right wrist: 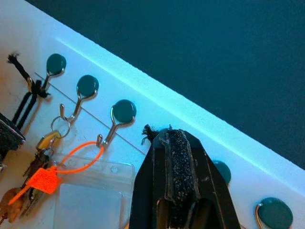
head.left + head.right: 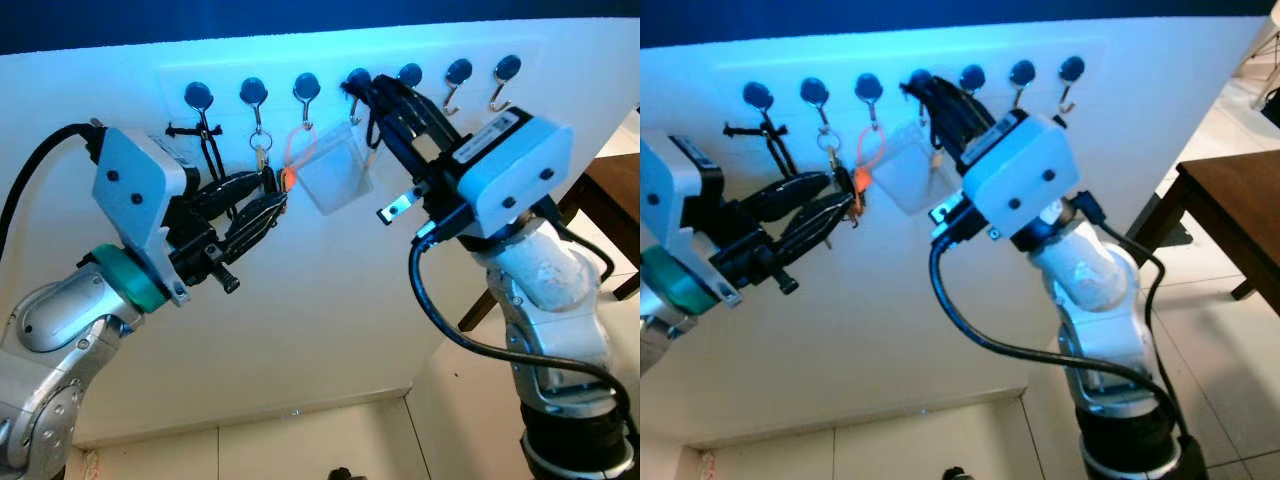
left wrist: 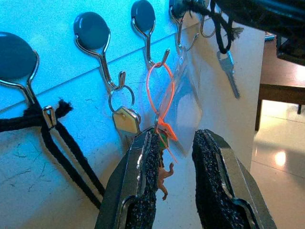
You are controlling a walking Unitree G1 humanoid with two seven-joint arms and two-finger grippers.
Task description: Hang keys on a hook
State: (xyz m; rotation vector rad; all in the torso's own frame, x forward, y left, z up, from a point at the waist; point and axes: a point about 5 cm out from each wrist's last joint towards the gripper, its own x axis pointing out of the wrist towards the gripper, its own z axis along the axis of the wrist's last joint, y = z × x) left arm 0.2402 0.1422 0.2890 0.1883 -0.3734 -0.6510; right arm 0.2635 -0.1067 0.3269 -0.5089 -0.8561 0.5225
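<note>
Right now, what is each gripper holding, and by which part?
Right gripper: the black cord of a key, at the fourth hook. Left gripper: open, holding nothing.

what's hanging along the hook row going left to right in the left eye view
black cord → key on a ring → orange loop with the clear badge holder → right gripper at the fourth hook → three bare hooks

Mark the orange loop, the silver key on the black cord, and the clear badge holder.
orange loop (image 3: 159,90): left wrist view, on its strand below the hook.
silver key (image 3: 229,71): left wrist view, on its blade.
clear badge holder (image 2: 335,168): left eye view, on its plastic face.
</note>
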